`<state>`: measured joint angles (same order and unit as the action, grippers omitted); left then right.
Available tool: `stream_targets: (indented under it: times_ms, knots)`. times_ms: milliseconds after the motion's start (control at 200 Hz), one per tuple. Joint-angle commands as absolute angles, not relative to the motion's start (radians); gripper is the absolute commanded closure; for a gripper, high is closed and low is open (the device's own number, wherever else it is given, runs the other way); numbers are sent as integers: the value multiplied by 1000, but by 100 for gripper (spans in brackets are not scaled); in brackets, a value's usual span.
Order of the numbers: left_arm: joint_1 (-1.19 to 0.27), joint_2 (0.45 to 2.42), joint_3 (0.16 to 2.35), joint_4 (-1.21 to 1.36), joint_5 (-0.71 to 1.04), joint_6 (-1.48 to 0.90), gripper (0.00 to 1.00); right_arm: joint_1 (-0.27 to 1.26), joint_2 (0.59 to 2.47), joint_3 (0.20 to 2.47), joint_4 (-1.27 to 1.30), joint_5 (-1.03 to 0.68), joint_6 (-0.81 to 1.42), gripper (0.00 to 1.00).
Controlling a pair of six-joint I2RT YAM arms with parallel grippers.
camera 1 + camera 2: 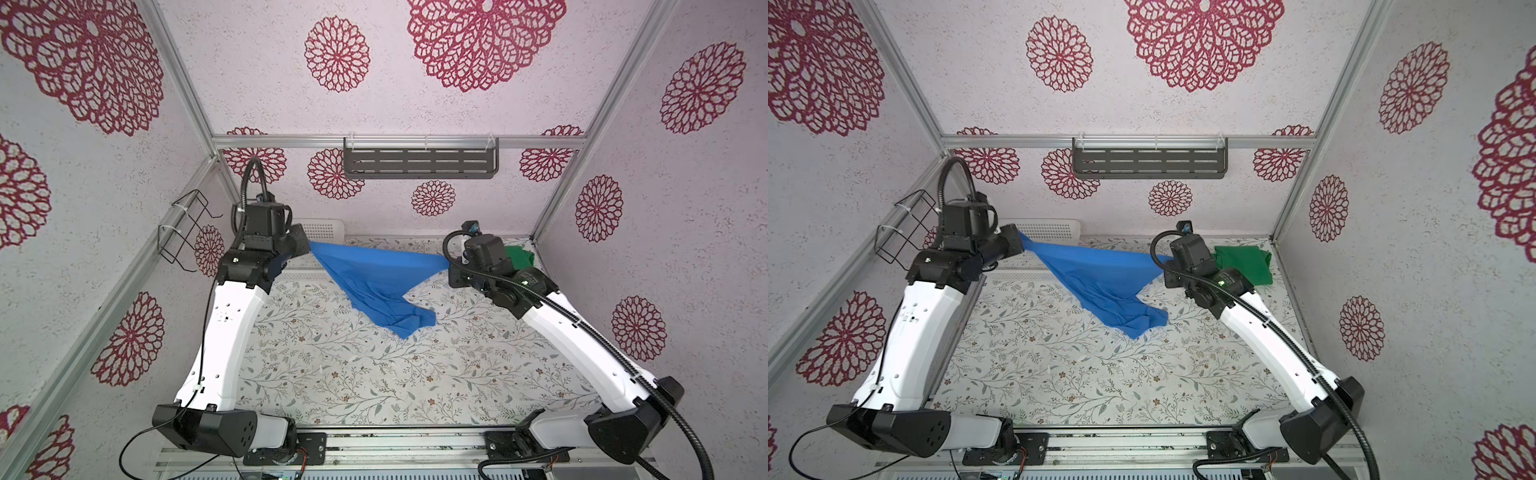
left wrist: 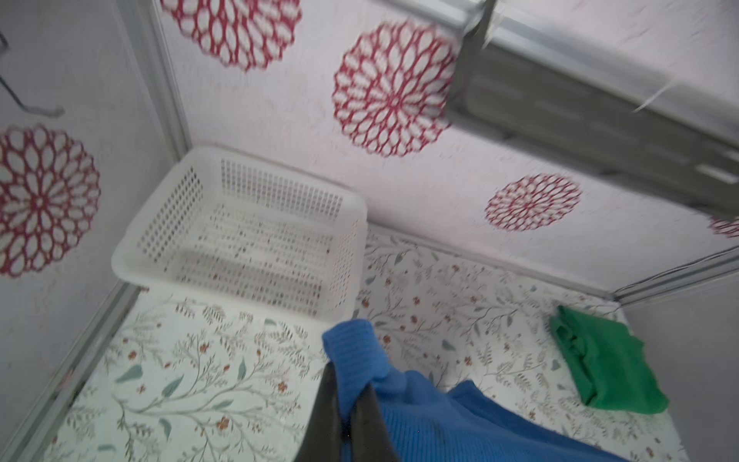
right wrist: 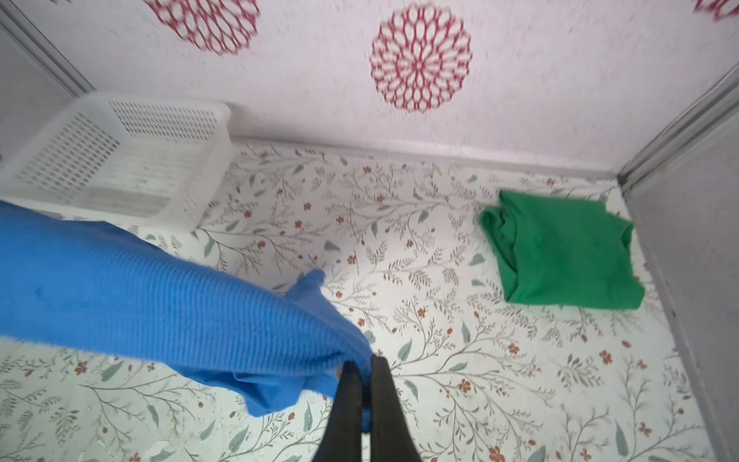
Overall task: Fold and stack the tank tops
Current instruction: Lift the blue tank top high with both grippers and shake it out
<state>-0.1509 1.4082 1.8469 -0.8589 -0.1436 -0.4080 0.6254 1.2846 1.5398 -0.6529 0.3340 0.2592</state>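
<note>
Floral tabletop [image 1: 353, 374] beneath rosette walls [image 1: 257, 83] holds green tank top [image 3: 568, 256].

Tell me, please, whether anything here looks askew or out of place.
Nothing is damaged or spilled, but the blue tank top hangs askew: stretched between the left fingers and right fingers, its bunched lower end sagging onto the table. The green tank top lies folded in the far right corner.
</note>
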Motion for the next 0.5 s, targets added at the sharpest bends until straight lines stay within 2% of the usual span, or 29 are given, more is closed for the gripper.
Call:
stream_targets:
  times_ms: [0,175,340,490]
  knots:
    - [-180,1418,1994,-929,-147,-334,100,622,1185,1613,-663,389,172,100]
    - [-216,1447,2141,-1028,-137,-293,100,623,1149,1678,-682,365,119,100]
    - [-221,1417,2102,-1021,-147,-281,100,623,1143,1691,-687,373,86,100]
    - [-221,1463,2107,-1017,-119,-250,100,616,1210,1712,-680,407,9,100]
